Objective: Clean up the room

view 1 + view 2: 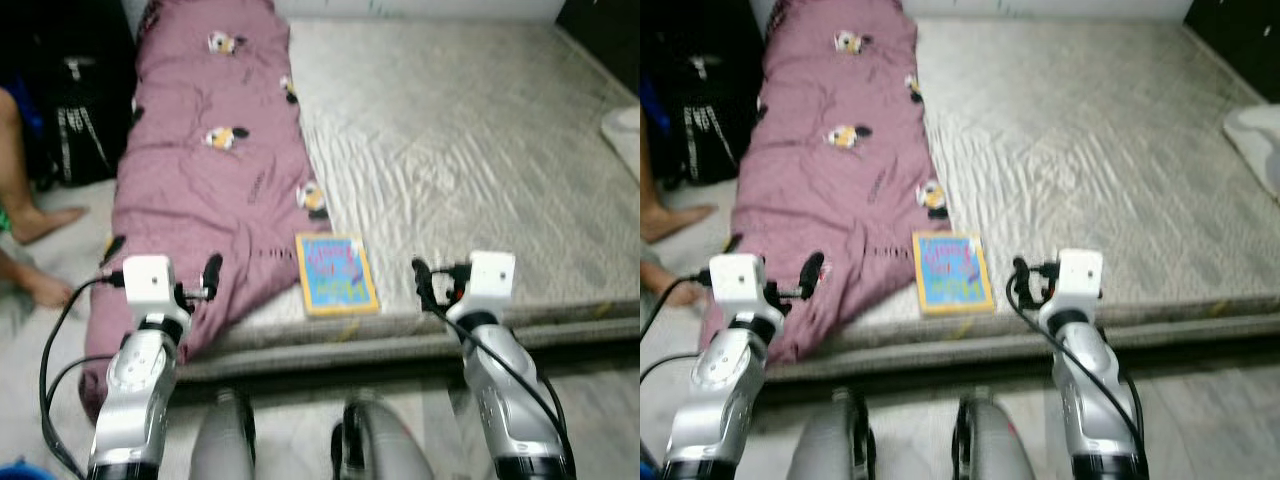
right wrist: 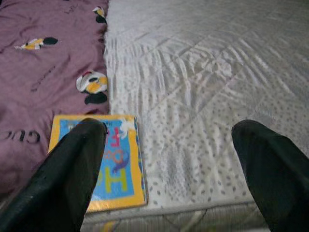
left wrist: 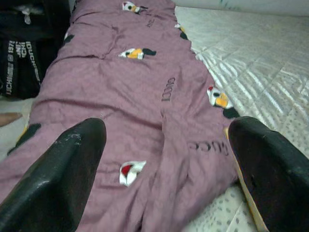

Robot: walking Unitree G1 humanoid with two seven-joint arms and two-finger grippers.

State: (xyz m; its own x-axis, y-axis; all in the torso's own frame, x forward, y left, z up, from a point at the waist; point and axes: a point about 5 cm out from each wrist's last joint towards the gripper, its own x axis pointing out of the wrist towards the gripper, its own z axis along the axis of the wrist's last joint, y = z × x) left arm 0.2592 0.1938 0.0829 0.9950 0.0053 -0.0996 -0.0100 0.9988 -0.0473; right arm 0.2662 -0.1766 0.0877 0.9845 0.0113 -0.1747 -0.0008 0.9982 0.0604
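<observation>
1. Left gripper (image 3: 164, 179): two black fingers spread wide apart, nothing between them; it hovers over the near edge of the mauve quilted blanket with cartoon bird prints (image 1: 210, 180).
2. Right gripper (image 2: 176, 179): fingers likewise wide apart and empty, held above the front edge of the low grey-white quilted mattress (image 1: 470, 150).
3. Thin flat book with yellow border and blue cover (image 1: 336, 274) lies on the mattress just ahead of the right gripper, toward its left finger (image 2: 72, 169); it sits between the two grippers, not touching either.
4. Book's left edge lies just beside the blanket's hem.
5. Blanket runs lengthwise along the mattress's left side, away from the left gripper.
6. Black bag with white lettering (image 3: 24, 53) stands on the floor left of the blanket.
7. A person's bare feet (image 1: 40, 225) rest on the floor further left.
</observation>
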